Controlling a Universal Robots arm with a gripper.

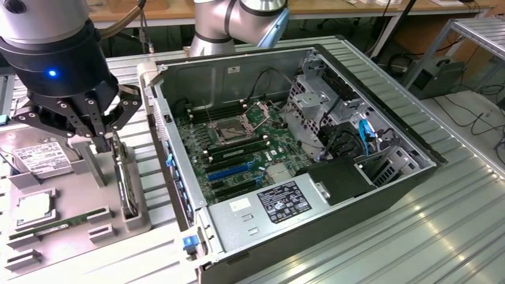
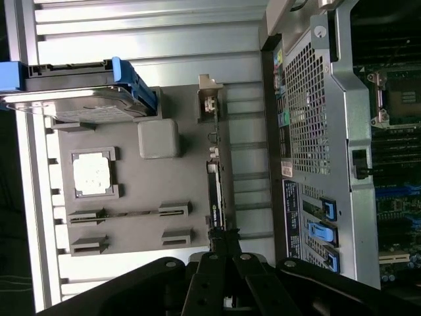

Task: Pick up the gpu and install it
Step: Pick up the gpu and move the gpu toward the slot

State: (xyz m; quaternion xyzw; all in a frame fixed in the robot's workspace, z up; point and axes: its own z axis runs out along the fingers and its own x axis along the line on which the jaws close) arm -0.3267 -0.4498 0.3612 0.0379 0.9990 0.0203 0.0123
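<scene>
The gpu (image 1: 125,180), not yet clamped between the fingers (image 1: 103,141), should be drawn straight up from its tray (image 1: 75,190), clear of the case (image 1: 229,68) at three o'clock.

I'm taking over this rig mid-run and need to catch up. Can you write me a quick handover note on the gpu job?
Gripper: low over the grey holder tray, at the end of the gpu opposite its bracket.
Gpu: standing on edge in its tray slot, beside the open computer case.
Done: gripper lined up with the card.
Left: gpu not yet lifted out, not yet seated on the motherboard.
</scene>
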